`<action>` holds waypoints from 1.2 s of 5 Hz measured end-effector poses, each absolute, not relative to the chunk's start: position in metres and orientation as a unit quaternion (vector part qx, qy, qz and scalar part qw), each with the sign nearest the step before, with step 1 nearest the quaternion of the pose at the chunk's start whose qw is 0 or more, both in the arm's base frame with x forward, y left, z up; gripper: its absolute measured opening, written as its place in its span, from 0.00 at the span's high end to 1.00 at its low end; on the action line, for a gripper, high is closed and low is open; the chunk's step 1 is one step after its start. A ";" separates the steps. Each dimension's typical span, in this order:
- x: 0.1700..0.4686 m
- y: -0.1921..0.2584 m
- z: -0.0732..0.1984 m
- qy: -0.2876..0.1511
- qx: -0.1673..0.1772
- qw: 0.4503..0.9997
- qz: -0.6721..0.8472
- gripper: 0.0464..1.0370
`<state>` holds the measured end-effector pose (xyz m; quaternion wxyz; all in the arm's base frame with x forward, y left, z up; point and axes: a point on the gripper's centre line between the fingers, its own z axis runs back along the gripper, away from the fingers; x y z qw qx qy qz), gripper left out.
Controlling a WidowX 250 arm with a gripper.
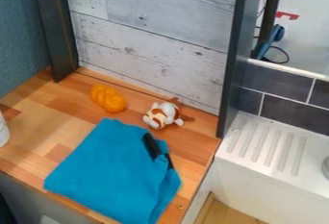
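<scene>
The folded blue fabric cloth near the brown-and-white plush toy looks soft, best pinched by an edge. I cannot tell the gripper's state.

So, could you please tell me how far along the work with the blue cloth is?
The blue cloth already lies spread in a broad, roughly four-sided shape on the wooden counter. Nothing looks in hand: cloth, orange braided toy and brown-and-white plush toy all rest there. Perhaps the creased right side by the black strip is left to smooth; I cannot be sure.
</scene>
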<state>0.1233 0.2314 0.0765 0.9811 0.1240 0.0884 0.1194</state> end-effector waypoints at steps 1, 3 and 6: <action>0.129 0.240 0.064 0.076 0.092 0.987 0.105 0.04; 0.161 0.229 0.041 0.035 0.023 0.997 0.065 0.04; 0.255 0.200 0.047 -0.005 0.016 0.999 0.034 0.04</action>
